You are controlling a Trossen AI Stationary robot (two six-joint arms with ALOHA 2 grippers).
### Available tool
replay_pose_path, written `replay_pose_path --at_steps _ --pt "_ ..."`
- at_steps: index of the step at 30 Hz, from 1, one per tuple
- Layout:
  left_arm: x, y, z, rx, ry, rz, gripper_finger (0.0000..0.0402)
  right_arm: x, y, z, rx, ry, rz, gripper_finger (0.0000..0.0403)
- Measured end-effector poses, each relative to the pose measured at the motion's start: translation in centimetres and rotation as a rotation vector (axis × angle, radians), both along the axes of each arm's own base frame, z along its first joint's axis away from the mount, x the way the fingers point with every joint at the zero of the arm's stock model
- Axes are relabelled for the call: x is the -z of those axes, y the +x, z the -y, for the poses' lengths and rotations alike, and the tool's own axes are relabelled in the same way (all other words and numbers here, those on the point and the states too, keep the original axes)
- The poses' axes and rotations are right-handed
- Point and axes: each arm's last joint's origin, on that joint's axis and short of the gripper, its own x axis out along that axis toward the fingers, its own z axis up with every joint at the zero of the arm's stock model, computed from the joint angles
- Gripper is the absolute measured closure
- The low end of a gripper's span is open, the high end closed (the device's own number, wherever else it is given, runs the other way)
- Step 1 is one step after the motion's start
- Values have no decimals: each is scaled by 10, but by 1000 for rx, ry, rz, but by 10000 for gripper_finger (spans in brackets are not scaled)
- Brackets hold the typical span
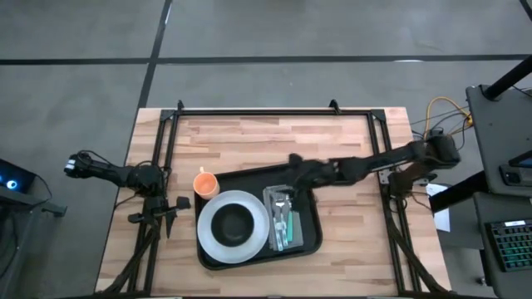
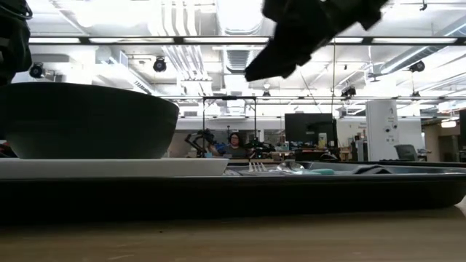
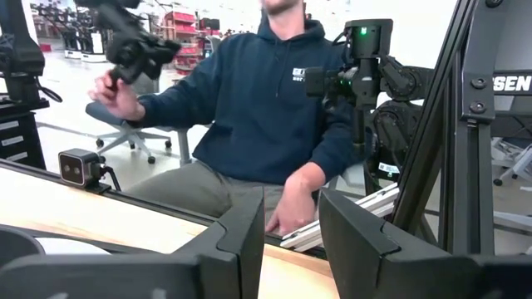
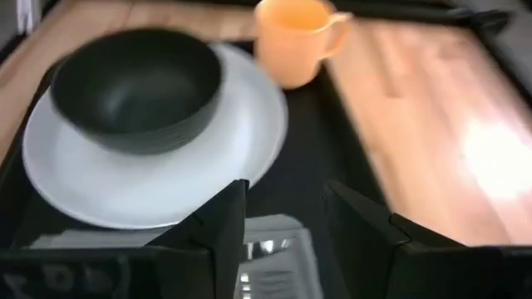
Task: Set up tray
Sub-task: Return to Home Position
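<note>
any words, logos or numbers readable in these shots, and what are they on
"SEN": white letters cut off at the picture's edge, on a dark machine panel in the left wrist view.
Chest print on the person's hoodie: too small to read.
No text shows on the tray or on what it holds.

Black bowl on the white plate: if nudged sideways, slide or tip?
Probably slides: the bowl looks wide and low, resting on a smooth white plate. Likely rigid, so a rim pinch should hold. The plate might shift, lying loose on the tray. Open right hand is above the cutlery.
</note>
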Motion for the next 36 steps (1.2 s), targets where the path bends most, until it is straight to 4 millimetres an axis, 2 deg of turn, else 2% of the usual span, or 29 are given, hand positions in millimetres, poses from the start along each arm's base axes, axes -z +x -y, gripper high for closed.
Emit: replay_pose_path --at_steps 5,10,17,22,28,36 --pt "0 0 0 0 0 0 304 1 -39 17 46 10 138 251" --pt "0 0 0 0 0 0 304 22 -72 25 56 -22 180 258" --pt "0 0 0 1 0 -2 304 37 -97 28 50 -51 251 256" --pt "0 0 0 0 1 -3 304 39 -108 28 52 -45 274 255" --pt "0 0 0 0 1 -4 304 36 -128 28 55 -42 426 263" --pt "0 0 0 0 1 -5 304 48 -168 29 62 -48 621 263"
